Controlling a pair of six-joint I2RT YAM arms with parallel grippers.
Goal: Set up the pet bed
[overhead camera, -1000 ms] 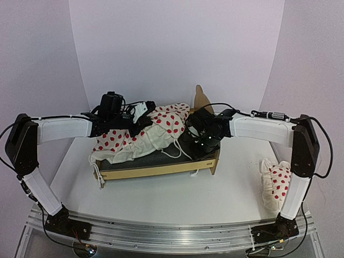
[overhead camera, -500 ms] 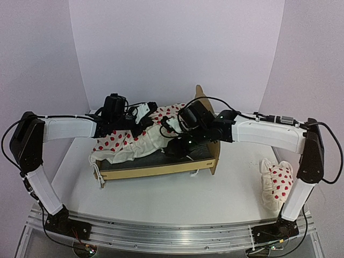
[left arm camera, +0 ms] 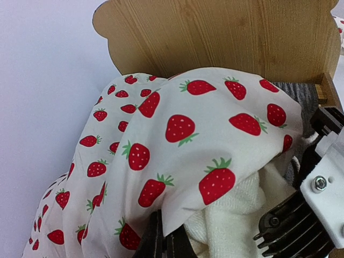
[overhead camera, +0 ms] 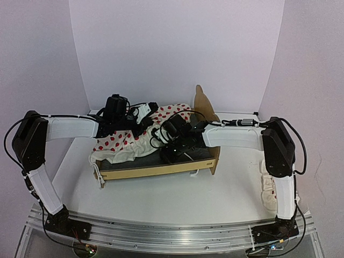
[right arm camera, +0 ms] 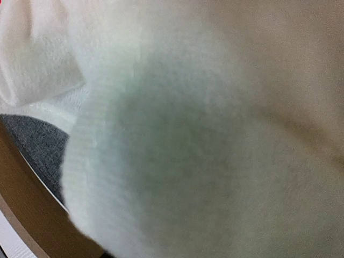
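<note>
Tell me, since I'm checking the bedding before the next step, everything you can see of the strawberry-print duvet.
The duvet is white cloth printed with red strawberries, with a cream towelling-like underside. It lies bunched in a heap on the dark grey base of the pet bed, from the wooden headboard toward the foot end, leaving the near strip of base bare. The left gripper has its jaws pinched on a fold; the right gripper presses into the heap, jaws hidden.
</note>
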